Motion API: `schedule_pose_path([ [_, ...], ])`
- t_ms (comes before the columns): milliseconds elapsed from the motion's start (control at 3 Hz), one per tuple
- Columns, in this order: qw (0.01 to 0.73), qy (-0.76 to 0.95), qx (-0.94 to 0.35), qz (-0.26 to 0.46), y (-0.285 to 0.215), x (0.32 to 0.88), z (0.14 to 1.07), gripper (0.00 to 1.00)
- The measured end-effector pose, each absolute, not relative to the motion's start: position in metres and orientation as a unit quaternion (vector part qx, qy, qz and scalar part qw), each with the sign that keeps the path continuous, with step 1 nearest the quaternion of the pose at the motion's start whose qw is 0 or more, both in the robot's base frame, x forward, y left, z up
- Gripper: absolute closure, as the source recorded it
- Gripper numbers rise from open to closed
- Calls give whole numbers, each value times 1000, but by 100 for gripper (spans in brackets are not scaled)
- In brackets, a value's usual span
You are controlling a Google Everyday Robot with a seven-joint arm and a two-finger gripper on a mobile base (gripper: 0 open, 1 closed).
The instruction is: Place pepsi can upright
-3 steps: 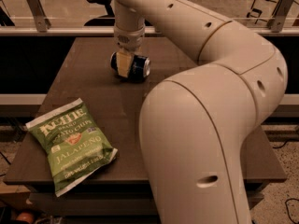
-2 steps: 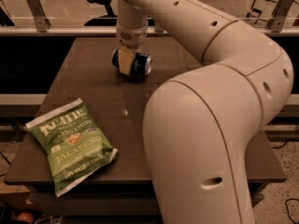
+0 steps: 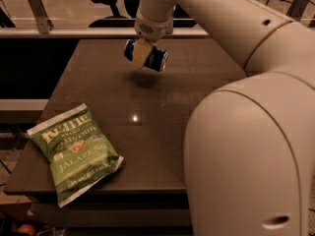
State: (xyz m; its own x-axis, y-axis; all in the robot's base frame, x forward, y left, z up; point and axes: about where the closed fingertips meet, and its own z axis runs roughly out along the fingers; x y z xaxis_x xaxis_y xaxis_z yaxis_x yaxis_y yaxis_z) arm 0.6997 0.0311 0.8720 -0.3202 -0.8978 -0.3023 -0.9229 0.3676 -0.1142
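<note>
The pepsi can (image 3: 152, 56) is dark blue with silver ends and lies on its side in the air, held above the far part of the dark table (image 3: 162, 107). My gripper (image 3: 142, 53) hangs down from the white arm (image 3: 211, 14) and is shut on the can, with one tan finger pad (image 3: 141, 53) across its front. The can's shadow falls on the table just below it.
A green Kettle jalapeño chip bag (image 3: 75, 151) lies flat at the table's near left corner. My large white arm link (image 3: 251, 161) fills the right of the view. A railing (image 3: 64, 32) and a chair (image 3: 106, 1) stand behind the table.
The gripper has lifted the can off the table; earlier the can lay on the surface under the gripper, now it hangs above it.
</note>
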Motion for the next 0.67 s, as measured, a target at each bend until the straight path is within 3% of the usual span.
schedule_pose_path([
  [667,293,762,-569,104,23,703,914,100],
])
